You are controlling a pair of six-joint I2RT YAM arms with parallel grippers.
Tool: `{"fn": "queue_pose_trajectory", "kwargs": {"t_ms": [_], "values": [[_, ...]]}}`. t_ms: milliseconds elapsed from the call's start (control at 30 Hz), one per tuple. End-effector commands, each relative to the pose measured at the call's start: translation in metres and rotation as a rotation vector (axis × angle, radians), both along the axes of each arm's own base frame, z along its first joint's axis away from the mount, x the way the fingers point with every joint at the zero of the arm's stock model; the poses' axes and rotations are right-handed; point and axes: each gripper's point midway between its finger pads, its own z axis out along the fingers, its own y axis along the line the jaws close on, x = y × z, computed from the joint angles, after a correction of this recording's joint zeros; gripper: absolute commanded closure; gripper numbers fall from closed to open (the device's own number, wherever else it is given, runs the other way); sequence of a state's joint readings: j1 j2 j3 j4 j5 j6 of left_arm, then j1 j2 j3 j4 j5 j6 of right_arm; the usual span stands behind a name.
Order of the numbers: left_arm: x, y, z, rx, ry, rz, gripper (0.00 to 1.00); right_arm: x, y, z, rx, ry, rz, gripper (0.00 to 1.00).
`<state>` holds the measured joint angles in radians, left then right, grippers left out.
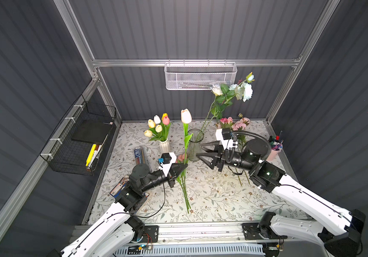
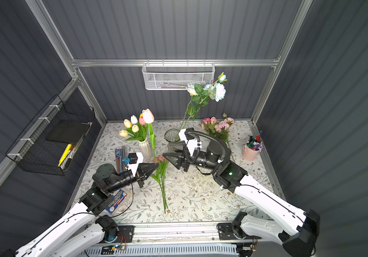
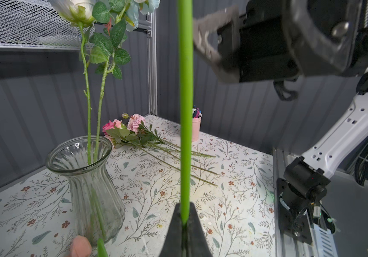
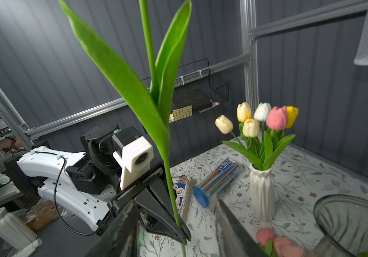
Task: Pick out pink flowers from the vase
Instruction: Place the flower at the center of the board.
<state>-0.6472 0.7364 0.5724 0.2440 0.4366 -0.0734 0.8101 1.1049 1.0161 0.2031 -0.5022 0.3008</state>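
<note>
The table [image 1: 223, 200], covered in a leaf-and-flower print, carries most of the items.

The right arm [image 1: 300, 195] reaches in over the table. The right gripper [image 1: 199, 149] is level with the near side of the glass vase [image 1: 195, 142]. Its jaws stand apart with nothing between them.

The left arm [image 1: 111, 213] reaches toward the table centre. The left gripper [image 1: 186, 165] is clamped on the green stem of the pale pink tulip [image 1: 186, 116]. The left wrist view shows the stem [image 3: 185, 111] pinched between the closed fingertips [image 3: 193, 224]. The tulip stands upright, outside the glass vase and just to its left side.

The glass vase holds two long stems of white and pale blue roses [image 1: 243, 89], which lean toward the back wall.

A group of pink roses and peonies [image 1: 234, 123] lies flat on the table behind the right arm, blooms toward the back wall.

A bundle of pink tulips [image 1: 185, 193] lies on the table under the left gripper. Its blooms [image 4: 265, 235] rest near the base of the glass vase.

The white ribbed vase [image 1: 164, 145] stands left of the glass vase. It holds yellow and white tulips and one coral-pink tulip [image 1: 166, 120].

The pink cup [image 1: 273, 153] of pens stands at the right table edge.
</note>
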Motion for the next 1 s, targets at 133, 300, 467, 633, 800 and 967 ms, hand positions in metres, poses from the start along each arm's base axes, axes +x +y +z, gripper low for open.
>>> {"fn": "queue_pose_trajectory", "kwargs": {"t_ms": [133,300,467,633,800,967], "values": [[0.003,-0.003,0.018,-0.118,0.024,-0.007,1.00,-0.010,0.035,0.008,0.061,0.030,0.082,0.45],[-0.003,-0.002,0.019,-0.123,0.013,-0.024,1.00,0.009,0.044,-0.008,0.025,0.018,0.016,0.48],[-0.006,-0.003,0.016,-0.113,0.020,-0.042,1.00,0.011,0.048,-0.010,0.022,0.021,0.023,0.60],[-0.006,-0.004,0.013,-0.101,0.025,-0.046,1.00,0.008,0.052,-0.006,0.025,0.018,0.054,0.77],[-0.008,-0.006,0.013,-0.101,0.029,-0.065,1.00,0.006,0.052,-0.004,0.026,0.009,0.062,0.95],[-0.011,-0.012,0.009,-0.079,0.060,-0.109,0.79,0.006,0.051,-0.009,0.000,-0.008,0.055,1.00]]}}
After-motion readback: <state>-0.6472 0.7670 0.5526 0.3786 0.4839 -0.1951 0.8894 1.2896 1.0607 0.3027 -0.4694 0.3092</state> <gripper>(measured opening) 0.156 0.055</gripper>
